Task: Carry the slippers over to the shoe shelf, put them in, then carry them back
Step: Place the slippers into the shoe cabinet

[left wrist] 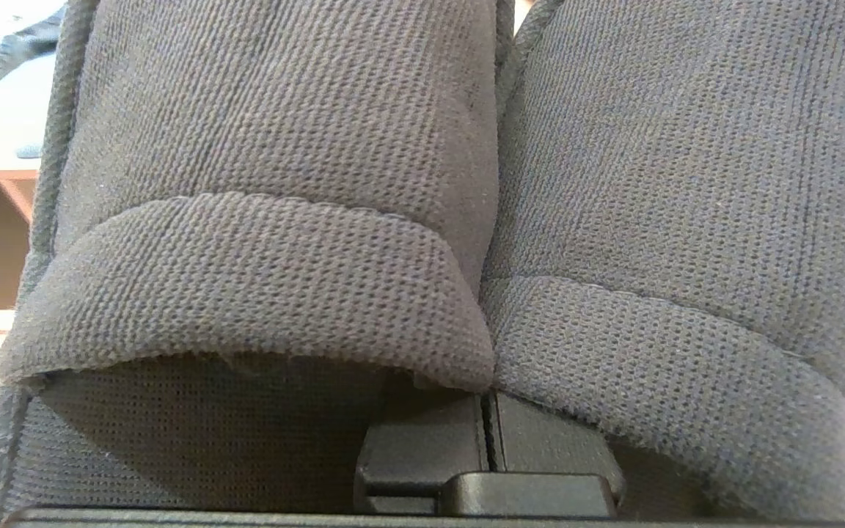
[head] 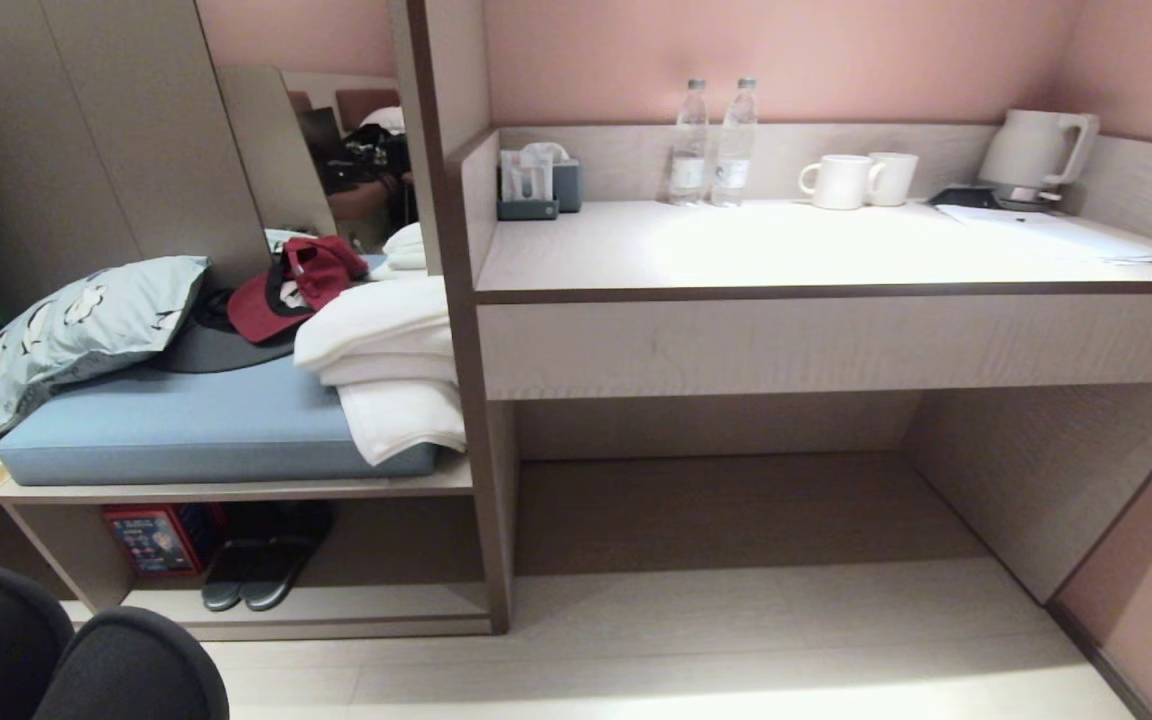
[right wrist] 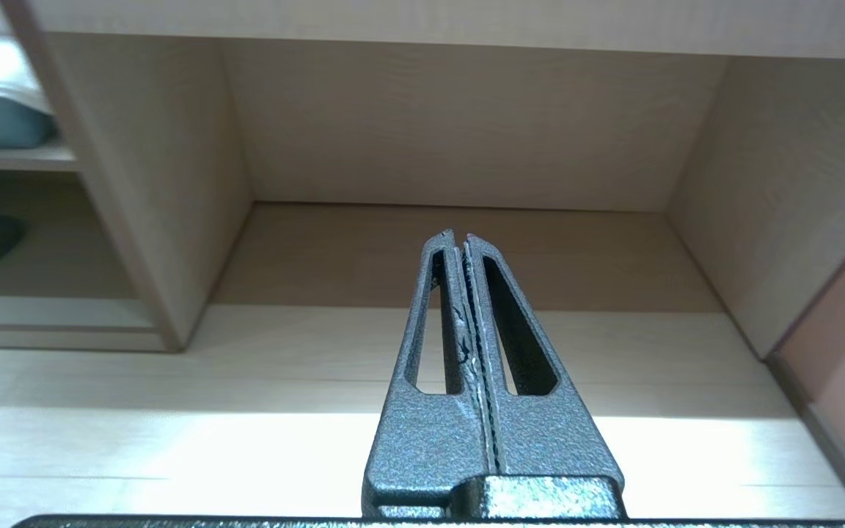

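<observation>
- Two black slippers hang low at the left, pinched side by side by the left gripper, its jaws clamped on their inner edges.
- The shoe shelf, ahead under the blue cushion, already houses a grey-soled pair.
- The carry step looks underway; next likely means approaching and sliding them in beside that pair.
- The right gripper, clenched on nothing, faces the desk recess.
</observation>
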You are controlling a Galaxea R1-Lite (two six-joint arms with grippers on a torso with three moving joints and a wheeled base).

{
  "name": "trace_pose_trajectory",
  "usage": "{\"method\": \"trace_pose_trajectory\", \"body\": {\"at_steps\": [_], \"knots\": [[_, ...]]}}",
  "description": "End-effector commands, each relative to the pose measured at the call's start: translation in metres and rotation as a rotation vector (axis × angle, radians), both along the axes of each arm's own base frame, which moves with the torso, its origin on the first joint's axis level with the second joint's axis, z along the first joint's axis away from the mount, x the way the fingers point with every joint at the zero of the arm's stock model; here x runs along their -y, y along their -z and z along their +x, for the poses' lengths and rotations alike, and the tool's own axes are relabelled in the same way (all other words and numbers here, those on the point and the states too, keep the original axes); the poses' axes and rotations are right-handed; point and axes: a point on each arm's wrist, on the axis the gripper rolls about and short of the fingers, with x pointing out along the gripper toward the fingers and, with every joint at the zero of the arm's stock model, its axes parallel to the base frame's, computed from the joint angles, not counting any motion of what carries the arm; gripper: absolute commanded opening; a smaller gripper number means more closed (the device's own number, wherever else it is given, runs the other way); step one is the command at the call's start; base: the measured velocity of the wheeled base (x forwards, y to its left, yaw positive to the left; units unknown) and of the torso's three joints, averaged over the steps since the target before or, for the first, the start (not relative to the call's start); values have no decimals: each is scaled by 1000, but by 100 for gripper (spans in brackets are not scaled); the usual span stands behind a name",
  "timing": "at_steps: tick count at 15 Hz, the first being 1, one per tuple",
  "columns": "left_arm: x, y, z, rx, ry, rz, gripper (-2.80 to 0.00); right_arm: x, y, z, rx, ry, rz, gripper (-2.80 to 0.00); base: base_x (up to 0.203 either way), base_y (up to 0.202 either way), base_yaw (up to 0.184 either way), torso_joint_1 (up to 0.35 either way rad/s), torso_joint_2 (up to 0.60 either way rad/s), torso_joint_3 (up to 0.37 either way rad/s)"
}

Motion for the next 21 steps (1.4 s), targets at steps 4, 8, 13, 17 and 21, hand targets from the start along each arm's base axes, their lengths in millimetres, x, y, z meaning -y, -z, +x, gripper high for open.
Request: {"method": "trace_pose_trajectory", "body": {"at_steps": [4,8,13,17,21], "knots": [[0,0,0,0,-1,0,-280,0,0,0,1,0,0,-280,0,186,-2,3,3,3],[0,0,0,0,-1,0,-280,0,0,0,1,0,0,-280,0,29,1,1,1,1],[0,0,0,0,-1,0,-280,0,0,0,1,0,0,-280,0,0,0,0,0,0],[0,0,0,-2,-2,2,-280,0,0,0,1,0,0,-280,0,0,0,0,0,0],[0,0,0,-2,-2,2,-280,0,0,0,1,0,1,-280,0,0,0,3,1,-47]]}}
